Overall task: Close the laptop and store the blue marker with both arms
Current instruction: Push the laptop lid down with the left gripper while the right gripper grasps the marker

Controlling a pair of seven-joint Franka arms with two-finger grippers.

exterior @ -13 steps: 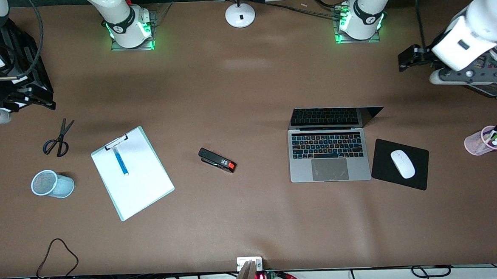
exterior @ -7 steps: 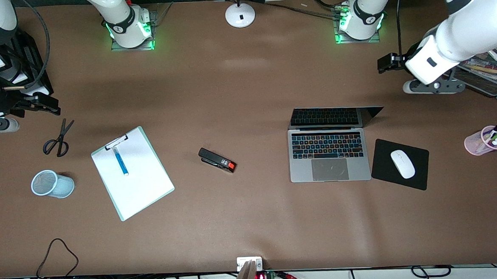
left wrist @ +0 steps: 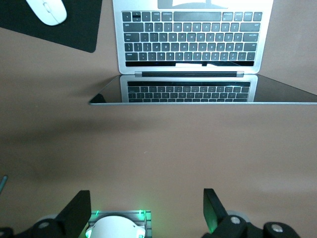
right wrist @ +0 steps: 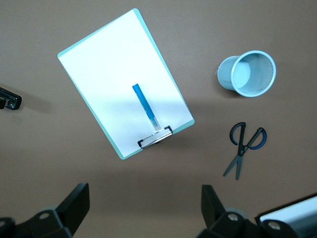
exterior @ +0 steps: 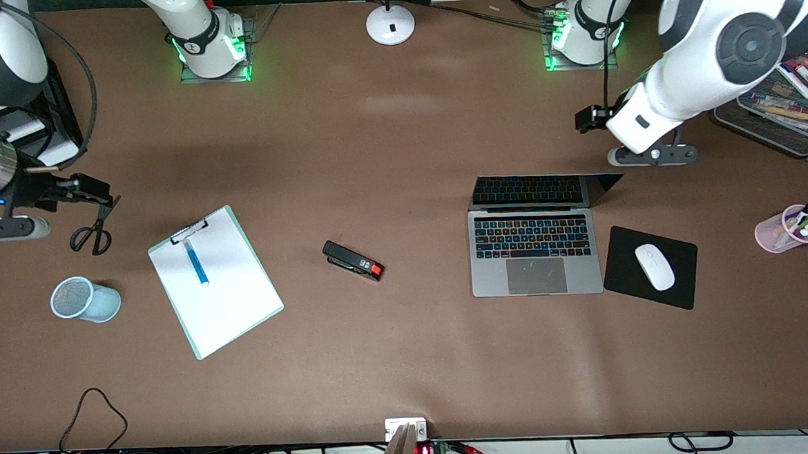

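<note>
Two grippers hang spread and empty. Left gripper (exterior: 588,118), upper right of the front view, should press the laptop (exterior: 535,251) lid from above; right gripper (exterior: 94,195) should straddle the blue marker (exterior: 196,263) on the clipboard (exterior: 235,312), centre-left.

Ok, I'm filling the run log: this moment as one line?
laptop: open | blue marker: on clipboard | left claw: open, above table near laptop lid | right claw: open, near scissors

High front camera looks down across the whole table (exterior: 411,365) toward the bases. Left wrist camera hangs close above the laptop (left wrist: 188,39); right wrist camera above the clipboard (right wrist: 124,79), both shared.
</note>
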